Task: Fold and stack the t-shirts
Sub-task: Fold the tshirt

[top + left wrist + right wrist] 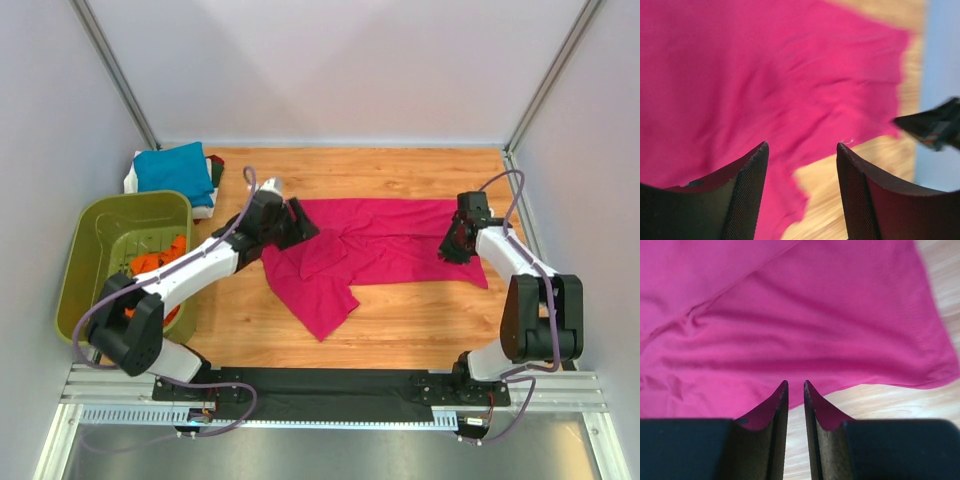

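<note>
A magenta-pink t-shirt (380, 245) lies spread and rumpled across the middle of the wooden table, with one flap hanging toward the near edge. My left gripper (298, 225) is at its left end and is open and empty. In the left wrist view (801, 145) its jaws stand wide over the shirt's edge (765, 75) and bare wood. My right gripper (452, 248) is over the shirt's right part. In the right wrist view (795, 382) its jaws are a narrow gap apart, holding nothing, with the tips at the shirt's hem (790, 315).
An olive-green basket (100, 215) at the left holds orange shirts (160, 262). A folded teal-blue shirt (175, 170) lies on white cloth (204, 211) at the back left. Grey walls enclose the table. My right arm (935, 127) shows in the left wrist view.
</note>
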### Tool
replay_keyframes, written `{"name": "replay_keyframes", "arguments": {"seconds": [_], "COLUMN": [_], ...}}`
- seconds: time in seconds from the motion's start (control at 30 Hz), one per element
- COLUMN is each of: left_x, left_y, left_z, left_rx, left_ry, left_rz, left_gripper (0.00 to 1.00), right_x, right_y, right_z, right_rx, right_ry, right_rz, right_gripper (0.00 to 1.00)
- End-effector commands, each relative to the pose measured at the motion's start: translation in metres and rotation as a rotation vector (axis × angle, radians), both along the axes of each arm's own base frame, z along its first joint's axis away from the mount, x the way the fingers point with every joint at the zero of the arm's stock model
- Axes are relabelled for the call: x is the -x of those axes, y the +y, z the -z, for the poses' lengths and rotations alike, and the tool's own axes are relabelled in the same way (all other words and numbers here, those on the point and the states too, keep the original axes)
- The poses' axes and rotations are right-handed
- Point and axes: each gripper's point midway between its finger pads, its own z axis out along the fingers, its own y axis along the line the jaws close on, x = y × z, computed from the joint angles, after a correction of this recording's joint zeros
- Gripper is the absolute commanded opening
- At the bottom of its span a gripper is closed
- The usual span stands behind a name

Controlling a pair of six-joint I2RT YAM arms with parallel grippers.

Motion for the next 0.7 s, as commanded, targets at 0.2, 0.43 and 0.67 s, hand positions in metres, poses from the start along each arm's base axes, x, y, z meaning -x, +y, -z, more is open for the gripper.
{"name": "replay_keyframes", "arguments": {"seconds": [0.2, 0.43, 0.67], "left_x": [0.059, 0.085, 0.085], "left_y": [0.09, 0.115, 0.116], "left_z": [0.07, 0.094, 0.118], "left_rx": [-0.147, -0.192, -0.252], "left_ry": [0.22, 0.304, 0.317], "left_rz": [-0.27, -0.331, -0.282], "left_gripper": [0.64, 0.65, 0.65], "right_x": [0.004, 0.026, 0.053], "right_y": [0.038, 0.072, 0.073], "right_z": [0.037, 0.054, 0.05], "right_rx": [-0.017, -0.011, 0.045], "right_ry": [0.027, 0.109, 0.184], "right_rz": [-0.097, -0.177, -0.192], "right_gripper": [0.13, 0.07, 0.06]}}
